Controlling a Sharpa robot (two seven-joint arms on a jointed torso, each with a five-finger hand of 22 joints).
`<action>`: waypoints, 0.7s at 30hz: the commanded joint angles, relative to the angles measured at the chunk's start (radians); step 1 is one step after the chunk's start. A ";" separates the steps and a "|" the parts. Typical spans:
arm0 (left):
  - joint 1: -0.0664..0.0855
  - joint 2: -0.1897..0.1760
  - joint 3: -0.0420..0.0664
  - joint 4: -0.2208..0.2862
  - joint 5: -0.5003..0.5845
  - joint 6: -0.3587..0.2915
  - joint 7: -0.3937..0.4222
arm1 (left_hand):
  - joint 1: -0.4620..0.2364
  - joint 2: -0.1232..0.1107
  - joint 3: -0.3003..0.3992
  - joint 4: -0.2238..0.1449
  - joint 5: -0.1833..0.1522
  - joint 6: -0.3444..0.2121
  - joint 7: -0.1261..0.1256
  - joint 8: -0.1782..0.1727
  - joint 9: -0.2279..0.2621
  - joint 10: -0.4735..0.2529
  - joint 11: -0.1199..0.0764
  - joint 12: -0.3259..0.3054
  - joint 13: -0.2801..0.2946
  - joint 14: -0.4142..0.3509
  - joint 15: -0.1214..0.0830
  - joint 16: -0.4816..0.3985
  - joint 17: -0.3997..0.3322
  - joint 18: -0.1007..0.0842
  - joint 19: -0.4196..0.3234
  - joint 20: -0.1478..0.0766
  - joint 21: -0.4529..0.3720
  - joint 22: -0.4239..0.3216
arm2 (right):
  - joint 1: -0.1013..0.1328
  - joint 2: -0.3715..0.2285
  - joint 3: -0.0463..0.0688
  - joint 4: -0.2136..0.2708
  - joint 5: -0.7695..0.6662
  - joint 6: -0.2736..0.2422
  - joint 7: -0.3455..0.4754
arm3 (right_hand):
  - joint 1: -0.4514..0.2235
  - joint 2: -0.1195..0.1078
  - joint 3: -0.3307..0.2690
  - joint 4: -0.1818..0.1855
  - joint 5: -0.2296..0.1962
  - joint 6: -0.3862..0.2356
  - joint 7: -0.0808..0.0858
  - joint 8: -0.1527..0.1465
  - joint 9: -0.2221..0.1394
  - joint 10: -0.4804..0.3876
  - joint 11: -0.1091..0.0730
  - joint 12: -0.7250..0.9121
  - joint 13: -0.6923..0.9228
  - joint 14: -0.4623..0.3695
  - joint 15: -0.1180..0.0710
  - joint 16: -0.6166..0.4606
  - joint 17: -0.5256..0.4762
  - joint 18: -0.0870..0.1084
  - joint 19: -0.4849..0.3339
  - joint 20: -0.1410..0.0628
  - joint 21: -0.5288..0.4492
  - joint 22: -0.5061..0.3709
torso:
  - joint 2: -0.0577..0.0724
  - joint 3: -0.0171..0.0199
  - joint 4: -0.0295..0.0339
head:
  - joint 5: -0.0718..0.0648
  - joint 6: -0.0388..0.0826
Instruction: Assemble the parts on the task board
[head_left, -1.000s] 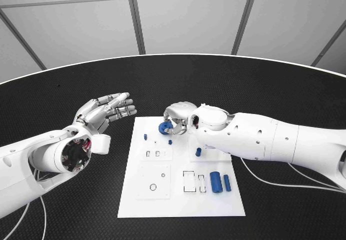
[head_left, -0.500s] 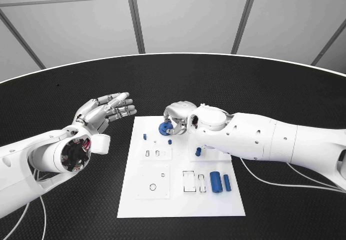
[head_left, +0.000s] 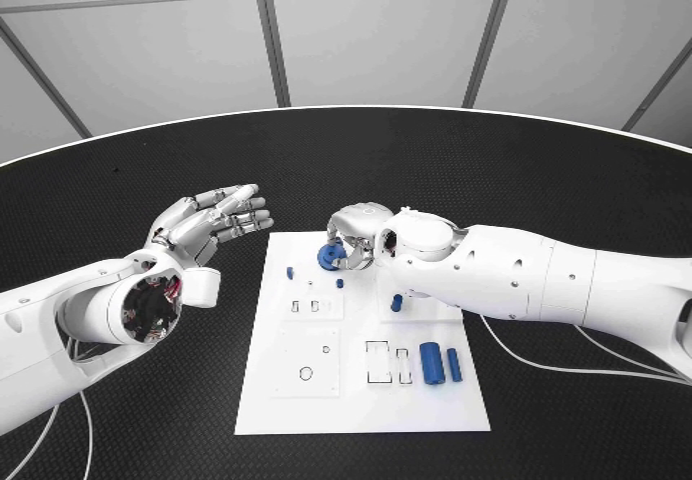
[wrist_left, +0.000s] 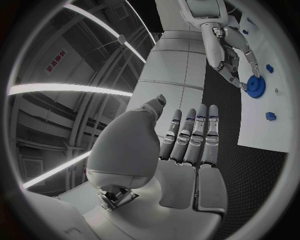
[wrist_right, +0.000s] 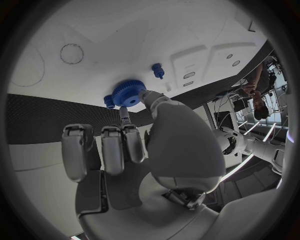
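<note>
The white task board (head_left: 361, 400) lies in the middle of the table. My right hand (head_left: 361, 230) is over the board's far left part and pinches a blue gear (head_left: 332, 256) between thumb and fingertips; the same gear (wrist_right: 128, 93) sits at the tips of that hand (wrist_right: 137, 150), just above the board (wrist_right: 125, 35). My left hand (head_left: 212, 222) is raised left of the board with its fingers straight and apart, holding nothing. From its wrist, the left hand (wrist_left: 187, 145) faces the gear (wrist_left: 255, 86).
Small blue pegs stand on the board (head_left: 290, 272), (head_left: 340, 284), (head_left: 397, 303). Two blue cylinders (head_left: 430, 361), (head_left: 454, 365) lie on the board's right side beside rectangular slots. White cables trail on the black table right of the board.
The right hand with the gear has stayed where it was. The left hand has stayed where it was.
</note>
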 joint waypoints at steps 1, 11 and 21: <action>0.000 0.000 0.000 0.000 0.000 0.001 -0.001 | 0.004 0.002 0.005 -0.001 0.003 0.000 0.075 -0.005 -0.002 -0.001 0.003 -0.003 -0.001 -0.003 -0.002 -0.005 0.001 0.018 0.007 0.001 -0.001 -0.001 | 0.000 -0.005 0.000 0.006 0.000 -0.007 0.006 | -0.001 -0.003 -0.003 -0.004 -0.006 -0.003 0.000 -0.012 -0.001 0.058 0.005 -0.001 0.214 0.104 0.002 0.002 0.263 -0.007 0.104 0.003 0.005 0.263 | 0.000 0.0001 0.0014 | -0.001 0.001; 0.000 -0.002 0.000 -0.001 0.000 0.001 -0.002 | 0.004 0.001 0.007 -0.002 0.003 0.000 0.076 -0.005 -0.002 -0.002 0.004 -0.005 -0.001 -0.003 -0.001 -0.006 0.001 0.018 0.007 0.001 -0.001 -0.002 | 0.000 -0.014 0.000 0.006 0.029 0.024 0.009 | -0.149 0.037 -0.088 0.066 0.009 -0.021 0.001 -0.056 -0.007 0.058 0.007 -0.001 0.214 0.104 0.004 0.002 0.263 -0.007 0.104 0.005 0.005 0.263 | 0.000 -0.0006 0.0014 | -0.001 0.004; 0.000 -0.003 0.000 -0.001 0.000 0.001 -0.003 | 0.003 0.001 0.007 -0.002 0.003 0.000 0.076 -0.005 -0.002 -0.003 0.004 -0.006 -0.001 -0.003 -0.001 -0.006 0.001 0.018 0.007 0.001 -0.001 -0.002 | 0.000 -0.019 0.000 0.001 0.038 0.051 -0.011 | -0.190 0.063 -0.111 0.065 0.047 -0.024 0.003 -0.073 -0.012 0.060 0.009 0.002 0.216 0.104 0.006 0.002 0.263 -0.007 0.104 0.007 0.005 0.263 | 0.000 -0.0007 0.0008 | 0.000 0.004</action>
